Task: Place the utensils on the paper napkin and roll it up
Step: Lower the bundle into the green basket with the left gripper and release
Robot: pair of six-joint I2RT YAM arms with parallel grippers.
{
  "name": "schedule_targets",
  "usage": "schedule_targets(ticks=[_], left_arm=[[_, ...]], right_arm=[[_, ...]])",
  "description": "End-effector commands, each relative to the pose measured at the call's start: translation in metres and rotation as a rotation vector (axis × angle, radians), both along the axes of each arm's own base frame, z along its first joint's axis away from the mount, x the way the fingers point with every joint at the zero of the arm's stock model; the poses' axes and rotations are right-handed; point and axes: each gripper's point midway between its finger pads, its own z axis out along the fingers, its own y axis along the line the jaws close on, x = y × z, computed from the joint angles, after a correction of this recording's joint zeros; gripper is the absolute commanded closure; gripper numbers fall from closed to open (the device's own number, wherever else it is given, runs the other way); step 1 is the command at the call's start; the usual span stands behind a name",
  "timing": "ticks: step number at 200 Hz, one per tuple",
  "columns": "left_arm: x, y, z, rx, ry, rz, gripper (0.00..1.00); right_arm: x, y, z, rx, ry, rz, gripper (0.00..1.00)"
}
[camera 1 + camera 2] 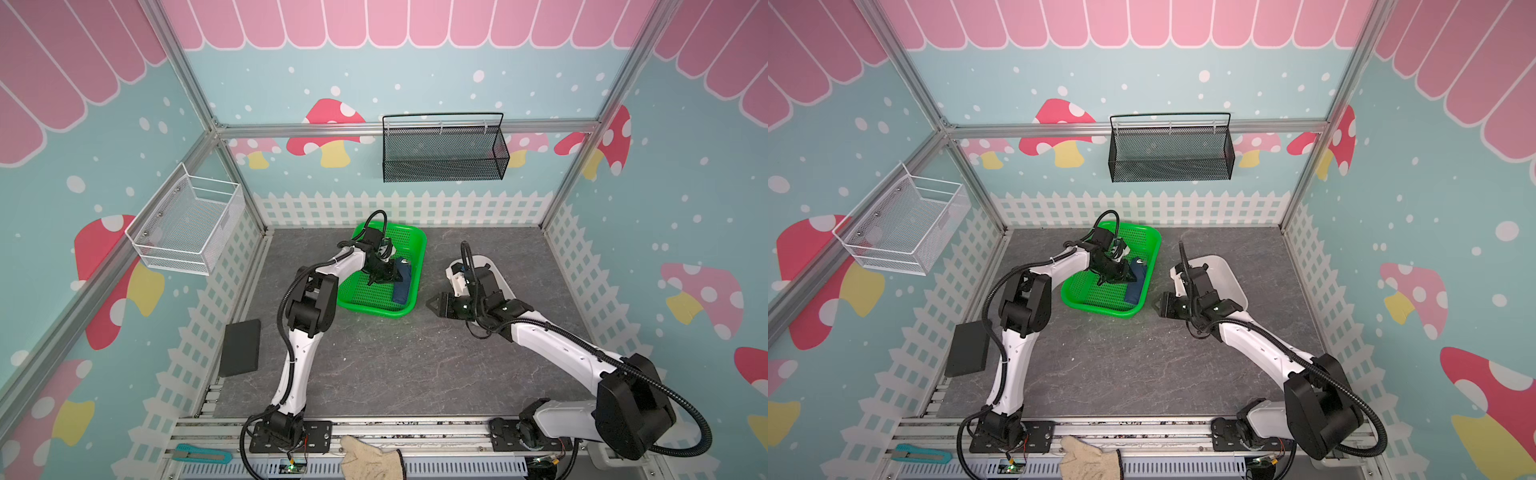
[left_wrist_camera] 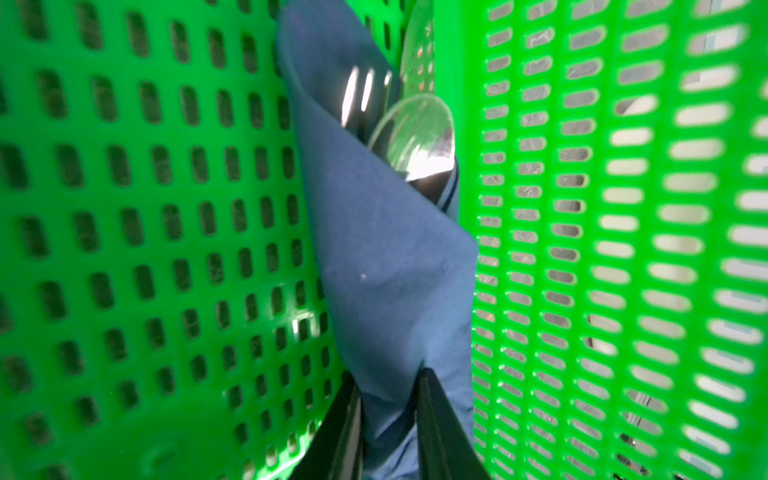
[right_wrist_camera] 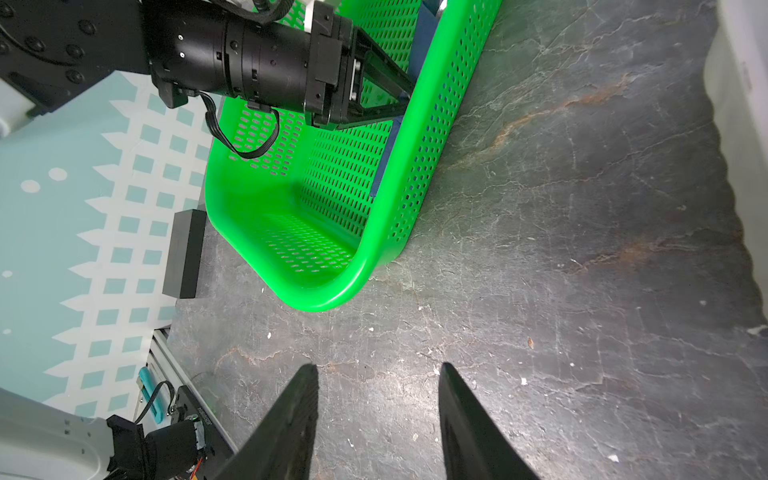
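Nearly closed, the left gripper (image 2: 388, 374) pinches the rolled paper napkin (image 2: 374, 257) beside the wall of the green basket (image 2: 145, 208), fork (image 2: 365, 95) and spoon (image 2: 415, 133) protruding; the right gripper (image 3: 378, 370) hangs partly open, empty, above the bench (image 3: 540, 291).

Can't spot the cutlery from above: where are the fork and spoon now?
Fork and spoon lie wrapped in the navy napkin inside the green basket, against its right wall in both top views.
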Motion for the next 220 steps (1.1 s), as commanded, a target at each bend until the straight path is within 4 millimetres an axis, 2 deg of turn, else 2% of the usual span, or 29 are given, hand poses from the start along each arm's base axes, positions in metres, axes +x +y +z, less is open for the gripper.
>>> schedule_targets(ticks=[1,11,26,51,67,102,136,140,168,202,220], left_arm=[[0.002,0.02,-0.004,0.082,-0.016,0.042,0.7],[0.003,0.019,0.005,0.069,-0.036,0.046,0.65],[0.005,0.016,0.016,0.04,-0.057,0.047,0.63],[0.009,0.014,0.024,0.043,-0.069,0.068,0.55],[0.008,0.013,0.023,0.066,-0.071,0.079,0.47],[0.003,0.011,0.016,0.175,-0.088,0.083,0.39],[0.004,0.02,0.006,0.291,-0.096,0.088,0.35],[-0.002,0.007,0.006,0.295,-0.102,0.06,0.34],[-0.003,-0.002,0.006,0.289,-0.103,0.051,0.29],[-0.003,-0.005,0.0,0.326,-0.11,0.042,0.27],[-0.003,0.003,-0.009,0.388,-0.102,0.065,0.29]], right_arm=[[0.002,0.0,0.001,0.003,-0.01,0.003,0.51],[0.001,-0.001,0.001,0.003,-0.011,0.0,0.51],[0.001,-0.001,0.001,0.002,-0.012,-0.003,0.51],[0.002,0.0,0.003,0.008,-0.014,0.001,0.51],[0.001,0.0,0.002,0.007,-0.013,0.002,0.51],[0.001,0.0,0.001,0.005,-0.011,0.003,0.51],[-0.001,-0.001,0.0,0.006,-0.007,0.003,0.51],[-0.001,-0.001,0.0,0.005,-0.008,0.002,0.51],[-0.001,-0.001,-0.001,0.004,-0.006,0.002,0.51],[-0.002,-0.002,-0.005,0.0,0.002,0.003,0.51],[-0.002,-0.001,-0.005,0.003,0.005,0.006,0.51]])
